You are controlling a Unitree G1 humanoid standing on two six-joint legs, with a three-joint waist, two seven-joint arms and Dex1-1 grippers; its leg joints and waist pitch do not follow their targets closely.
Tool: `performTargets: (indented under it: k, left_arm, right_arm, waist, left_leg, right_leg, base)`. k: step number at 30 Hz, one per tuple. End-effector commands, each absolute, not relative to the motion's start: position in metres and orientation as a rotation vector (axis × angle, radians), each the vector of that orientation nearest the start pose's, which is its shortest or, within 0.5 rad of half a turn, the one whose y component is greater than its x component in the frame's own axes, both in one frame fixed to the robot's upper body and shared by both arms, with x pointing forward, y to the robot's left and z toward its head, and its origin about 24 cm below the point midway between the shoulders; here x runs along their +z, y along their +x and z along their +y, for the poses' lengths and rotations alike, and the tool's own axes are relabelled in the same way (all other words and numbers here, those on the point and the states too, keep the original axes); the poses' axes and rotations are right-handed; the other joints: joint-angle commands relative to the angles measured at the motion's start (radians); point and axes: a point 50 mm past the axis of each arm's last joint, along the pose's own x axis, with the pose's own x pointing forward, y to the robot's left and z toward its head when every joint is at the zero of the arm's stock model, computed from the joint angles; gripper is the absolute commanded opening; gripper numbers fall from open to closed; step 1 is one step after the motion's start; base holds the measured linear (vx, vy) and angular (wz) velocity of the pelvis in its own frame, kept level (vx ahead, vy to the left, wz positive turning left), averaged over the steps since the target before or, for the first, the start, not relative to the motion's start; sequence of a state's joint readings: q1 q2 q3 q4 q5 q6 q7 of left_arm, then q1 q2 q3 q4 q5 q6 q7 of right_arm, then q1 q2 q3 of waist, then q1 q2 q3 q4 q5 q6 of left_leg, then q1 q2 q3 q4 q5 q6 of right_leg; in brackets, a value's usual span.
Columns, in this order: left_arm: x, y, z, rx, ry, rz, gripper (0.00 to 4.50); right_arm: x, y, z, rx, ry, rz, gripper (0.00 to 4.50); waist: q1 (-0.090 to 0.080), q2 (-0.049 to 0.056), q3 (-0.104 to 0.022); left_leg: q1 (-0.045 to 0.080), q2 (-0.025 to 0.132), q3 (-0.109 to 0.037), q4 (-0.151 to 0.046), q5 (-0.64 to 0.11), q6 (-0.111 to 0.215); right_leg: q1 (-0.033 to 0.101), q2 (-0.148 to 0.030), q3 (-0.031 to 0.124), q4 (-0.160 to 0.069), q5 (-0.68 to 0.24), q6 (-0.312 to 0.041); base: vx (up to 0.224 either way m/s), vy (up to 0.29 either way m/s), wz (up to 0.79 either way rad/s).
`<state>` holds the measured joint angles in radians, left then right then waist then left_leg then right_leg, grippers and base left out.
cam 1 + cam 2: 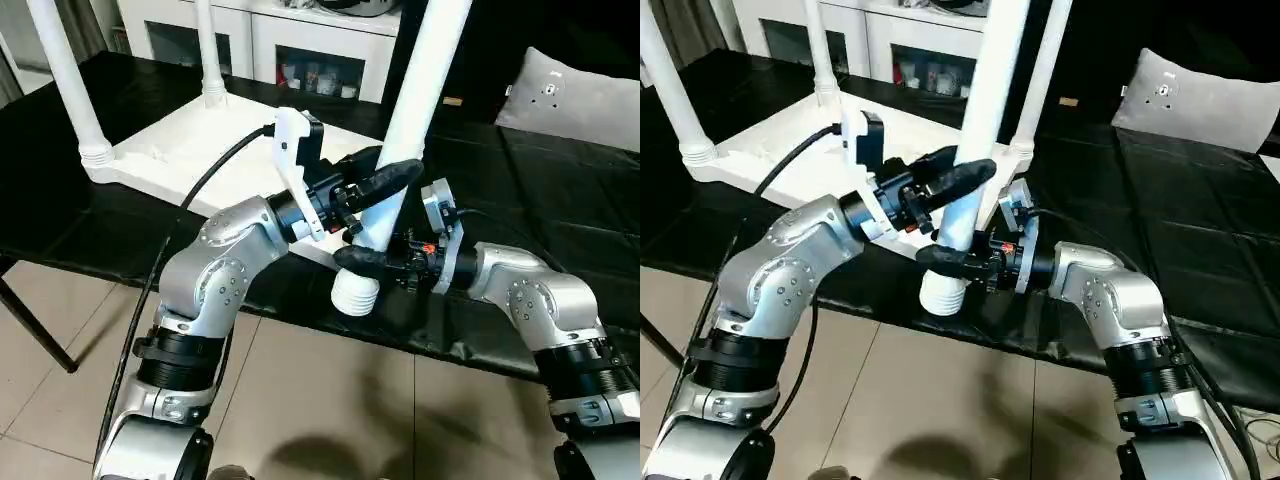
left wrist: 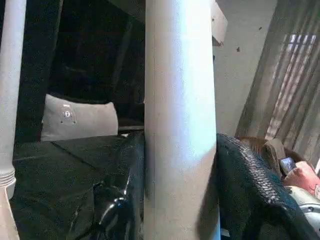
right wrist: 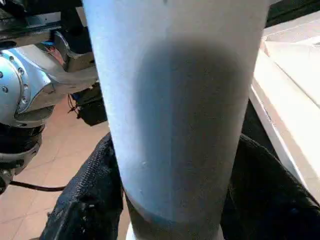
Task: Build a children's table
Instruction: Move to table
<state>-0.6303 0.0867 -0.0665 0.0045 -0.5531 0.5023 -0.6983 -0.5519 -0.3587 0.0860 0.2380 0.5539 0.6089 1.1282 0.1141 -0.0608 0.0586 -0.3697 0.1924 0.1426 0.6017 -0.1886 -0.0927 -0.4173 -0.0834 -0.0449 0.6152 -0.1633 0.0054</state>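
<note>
**Fourth leg held at the near corner, not yet seated**

Black matting [image 1: 560,200] covers the work surface, with a white cabinet [image 1: 300,50] and a pale grey cushion [image 1: 575,95] behind it and tiled floor [image 1: 330,400] in front.

Table top [image 1: 190,150]: lies upside down on the matting. Three legs stand in its corner sockets, at the left [image 1: 65,80], the rear [image 1: 207,50] and the right [image 1: 1040,80].

Fourth leg [image 1: 420,90]: upright, its ribbed end [image 1: 356,292] hanging over the matting's front edge, just beside the top's near corner.

Left gripper [image 1: 385,180]: clenched around this leg, higher up.

Right gripper [image 1: 362,258]: clamped on the same leg, just above the ribbed end.

Judgement: the last leg is being fitted. The next move calls for carrying the ribbed end over the open near socket, keeping the leg plumb, then pressing or turning it home.
</note>
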Motion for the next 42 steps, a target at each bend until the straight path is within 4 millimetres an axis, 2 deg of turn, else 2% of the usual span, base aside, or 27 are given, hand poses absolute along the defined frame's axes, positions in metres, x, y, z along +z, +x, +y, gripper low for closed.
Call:
performTargets:
  k: [1,4,9,16,17,19,22,29,35,38,39,40,41,42]
  left_arm:
    - [0.190,0.305,0.052,-1.186,-0.289,-0.183,1.77]
    - [0.190,0.305,0.052,-1.186,-0.289,-0.183,1.77]
    - [0.190,0.306,0.052,-1.178,-0.288,-0.184,1.77]
    - [0.189,0.310,0.049,-1.142,-0.285,-0.152,1.77]
    - [0.189,0.309,0.048,-1.154,-0.298,-0.145,2.12]
    - [0.190,0.306,0.044,-1.182,-0.318,-0.142,2.47]
    - [0.190,0.298,0.034,-1.260,-0.307,-0.134,2.58]
    - [0.187,0.285,0.020,-1.367,-0.263,-0.123,3.27]
    - [0.189,0.289,0.024,-1.318,-0.313,-0.143,3.39]
    - [0.190,0.296,0.034,-1.249,-0.384,-0.170,3.39]
    - [0.190,0.297,0.034,-1.243,-0.388,-0.171,3.39]
    - [0.190,0.298,0.035,-1.229,-0.397,-0.173,3.39]
    - [0.190,0.300,0.038,-1.199,-0.417,-0.177,3.39]
    - [0.190,0.301,0.040,-1.180,-0.429,-0.180,3.39]
  right_arm:
    - [0.123,0.309,-0.126,1.344,0.290,0.228,2.75]
    - [0.122,0.309,-0.126,1.348,0.299,0.233,2.37]
    - [0.121,0.311,-0.127,1.323,0.284,0.237,1.99]
    - [0.125,0.314,-0.125,1.291,0.288,0.212,1.91]
    - [0.125,0.314,-0.124,1.285,0.284,0.213,1.91]
    - [0.124,0.315,-0.123,1.277,0.276,0.216,1.89]
    - [0.120,0.317,-0.120,1.240,0.257,0.226,1.88]
    - [0.114,0.317,-0.116,1.207,0.250,0.242,1.88]
    - [0.114,0.318,-0.118,1.179,0.254,0.243,1.88]
    - [0.115,0.317,-0.123,1.150,0.274,0.239,1.88]
    - [0.115,0.317,-0.124,1.148,0.275,0.237,1.88]
    - [0.115,0.317,-0.125,1.143,0.277,0.232,1.88]
    - [0.117,0.317,-0.127,1.130,0.297,0.213,1.88]
    - [0.117,0.317,-0.128,1.122,0.310,0.201,1.88]
  waist:
    - [0.004,-0.008,-0.075]
    - [0.003,-0.009,-0.075]
    - [0.003,-0.009,-0.075]
    - [0.002,-0.011,-0.075]
    - [0.001,-0.011,-0.075]
    - [0.000,-0.008,-0.075]
    - [-0.001,-0.006,-0.075]
    - [-0.003,-0.004,-0.075]
    - [-0.005,-0.004,-0.076]
    - [-0.005,-0.008,-0.075]
    - [-0.005,-0.006,-0.075]
    - [-0.003,-0.010,-0.075]
    - [-0.004,-0.022,-0.075]
    - [-0.001,-0.015,-0.075]
  left_leg:
    - [0.000,0.019,0.017,-0.065,-0.090,0.034]
    - [0.000,0.019,0.017,-0.065,-0.091,0.032]
    - [0.000,0.019,0.018,-0.065,-0.091,0.032]
    - [0.000,0.019,0.018,-0.064,-0.085,0.033]
    - [0.001,0.019,0.019,-0.065,-0.088,0.032]
    - [0.000,0.019,0.019,-0.065,-0.088,0.029]
    - [0.001,0.019,0.018,-0.065,-0.086,0.025]
    - [0.001,0.018,0.018,-0.066,-0.096,0.022]
    - [0.002,0.018,0.018,-0.066,-0.096,0.021]
    - [0.001,0.018,0.019,-0.066,-0.094,0.021]
    - [0.002,0.018,0.019,-0.066,-0.095,0.021]
    - [0.001,0.018,0.019,-0.065,-0.093,0.024]
    - [0.000,0.018,0.020,-0.065,-0.093,0.027]
    - [0.001,0.018,0.020,-0.065,-0.087,0.028]
  right_leg:
    - [0.067,-0.042,0.025,-0.057,-0.159,-0.208]
    - [0.068,-0.042,0.026,-0.057,-0.160,-0.207]
    - [0.067,-0.042,0.026,-0.058,-0.160,-0.208]
    - [0.067,-0.041,0.026,-0.057,-0.160,-0.206]
    - [0.066,-0.041,0.026,-0.058,-0.165,-0.204]
    - [0.066,-0.041,0.026,-0.057,-0.170,-0.203]
    - [0.065,-0.040,0.026,-0.058,-0.163,-0.203]
    - [0.067,-0.039,0.026,-0.058,-0.154,-0.203]
    - [0.068,-0.038,0.027,-0.058,-0.151,-0.201]
    - [0.068,-0.038,0.027,-0.058,-0.149,-0.202]
    - [0.068,-0.038,0.027,-0.059,-0.148,-0.206]
    - [0.068,-0.039,0.027,-0.058,-0.150,-0.205]
    - [0.069,-0.039,0.027,-0.060,-0.157,-0.201]
    - [0.068,-0.041,0.027,-0.058,-0.165,-0.201]
  base:
    - [0.000,0.000,0.00]
    - [0.000,0.000,0.00]
    - [0.000,0.000,0.00]
    - [0.000,0.000,0.00]
    - [0.000,0.000,0.00]
    - [0.000,0.000,0.00]
    - [0.000,0.000,0.00]
    - [0.000,0.000,0.00]
    - [0.000,0.000,0.00]
    - [0.000,0.000,0.00]
    - [0.000,0.000,0.00]
    - [0.000,0.000,0.00]
    - [0.000,0.000,0.00]
    - [0.000,0.000,0.00]
